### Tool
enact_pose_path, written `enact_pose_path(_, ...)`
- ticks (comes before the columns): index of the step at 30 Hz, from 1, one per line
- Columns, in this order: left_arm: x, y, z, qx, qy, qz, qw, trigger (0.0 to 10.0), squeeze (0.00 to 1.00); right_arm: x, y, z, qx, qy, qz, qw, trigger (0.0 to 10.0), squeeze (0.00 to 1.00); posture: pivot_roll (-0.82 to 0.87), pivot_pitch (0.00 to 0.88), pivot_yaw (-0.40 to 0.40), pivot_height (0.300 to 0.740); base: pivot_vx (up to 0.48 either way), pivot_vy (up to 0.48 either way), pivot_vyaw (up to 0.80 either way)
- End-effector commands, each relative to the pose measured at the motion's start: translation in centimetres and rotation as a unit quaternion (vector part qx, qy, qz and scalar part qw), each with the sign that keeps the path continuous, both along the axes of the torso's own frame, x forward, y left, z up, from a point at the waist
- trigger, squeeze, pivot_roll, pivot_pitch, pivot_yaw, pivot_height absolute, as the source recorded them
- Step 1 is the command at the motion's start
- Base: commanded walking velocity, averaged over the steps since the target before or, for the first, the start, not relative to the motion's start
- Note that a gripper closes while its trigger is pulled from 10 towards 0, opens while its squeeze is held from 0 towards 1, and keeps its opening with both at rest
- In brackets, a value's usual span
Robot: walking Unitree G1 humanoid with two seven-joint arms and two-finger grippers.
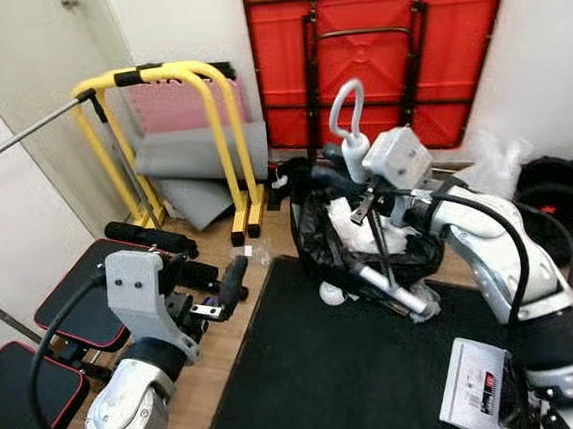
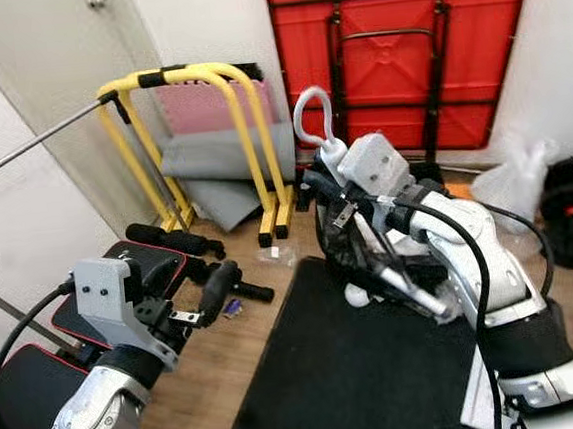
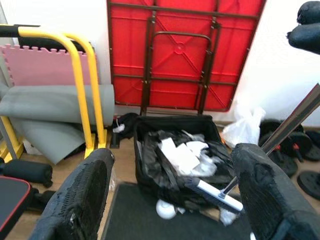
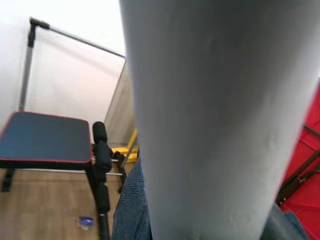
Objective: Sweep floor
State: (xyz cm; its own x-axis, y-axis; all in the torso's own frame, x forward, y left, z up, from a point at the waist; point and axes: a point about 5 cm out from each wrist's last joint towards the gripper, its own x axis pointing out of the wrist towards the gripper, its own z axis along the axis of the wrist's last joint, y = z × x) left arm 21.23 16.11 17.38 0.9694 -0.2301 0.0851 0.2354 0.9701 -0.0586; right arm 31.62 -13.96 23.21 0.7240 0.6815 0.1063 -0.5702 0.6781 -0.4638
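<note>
The right gripper is clamped round the pale handle of a broom, whose loop sticks up above the fingers; in the right wrist view that handle sits pressed against the lens with a finger beside it. From the grip the shaft slants down to the broom head, which lies against the front of a black bin lined with a bag and stuffed with white paper. A small white ball sits on the floor touching the bin's base.

The left gripper is raised over the wood floor with its fingers spread wide and holding nothing (the bin shows squarely between them in its wrist view).

A black mat runs from the bin towards the robot; its left edge leaves a narrow strip of bare wood between it and a black bench with red trim. Behind stand a yellow frame, a rolled grey mat and a pink foam tile. A red folded table leans against the white wall. To the right lie black weight plates and a white plastic bag. A silvery box with a printed label rests on the mat near the right arm.
</note>
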Motion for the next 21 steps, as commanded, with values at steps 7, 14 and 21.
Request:
enact_pose_path(7, -0.6, -0.3, -0.1, -0.004, 0.007, -0.022, 1.0, 10.0, 0.0, -0.5, 0.0, 0.5, -0.096, -0.055, 0.05, 0.993, 10.0, 0.0, -0.09, 0.039, -0.011, 0.74, 0.391, 0.0, 0.0)
enact_pose_path(14, -1.2, -0.9, 0.0, 0.001, 0.014, -0.044, 0.999, 10.0, 0.0, -1.5, -0.5, -1.0, -0.117, 0.018, 0.109, 0.987, 10.0, 0.0, -0.09, 0.065, -0.012, 0.74, 0.162, 0.0, 0.0)
enact_pose_path(21, -2.0, -1.3, 0.0, -0.003, 0.027, -0.069, 0.997, 10.0, 0.0, -2.6, -0.1, -0.6, -0.069, 0.055, 0.163, 0.983, 10.0, 0.0, -0.08, 0.091, -0.006, 0.74, 0.0, 0.0, 0.0)
